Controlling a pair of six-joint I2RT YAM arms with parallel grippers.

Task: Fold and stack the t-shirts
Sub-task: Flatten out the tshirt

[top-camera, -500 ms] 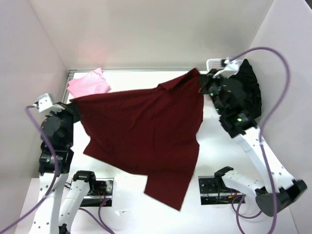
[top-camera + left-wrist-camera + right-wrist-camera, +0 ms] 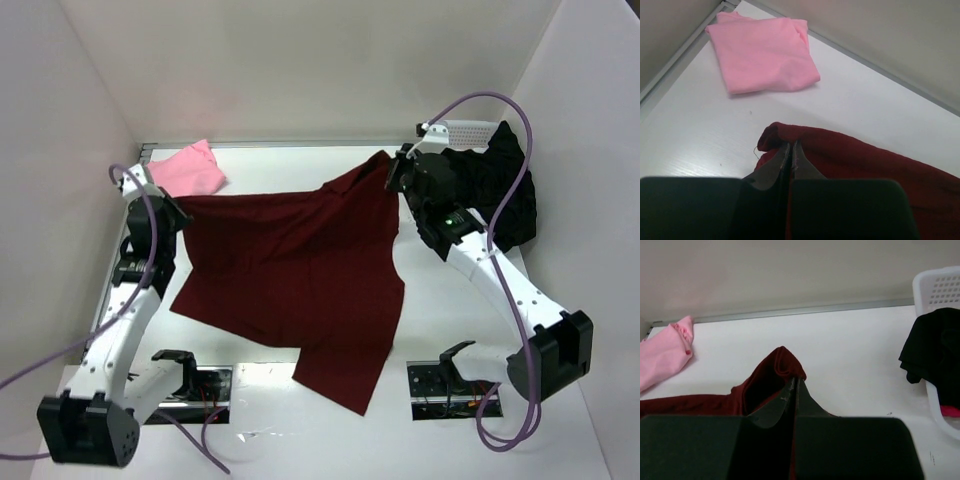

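You have soft, even light from above in all three views. The white table (image 2: 432, 305) is bright but not blown out. Shadows are faint, with only a thin grey one along the near edge of the pink t-shirt (image 2: 765, 55). The maroon t-shirt (image 2: 290, 270) reads dark, so its folds are hard for you to see. The left gripper (image 2: 791, 150) and right gripper (image 2: 794, 387) are black, out-of-focus shapes
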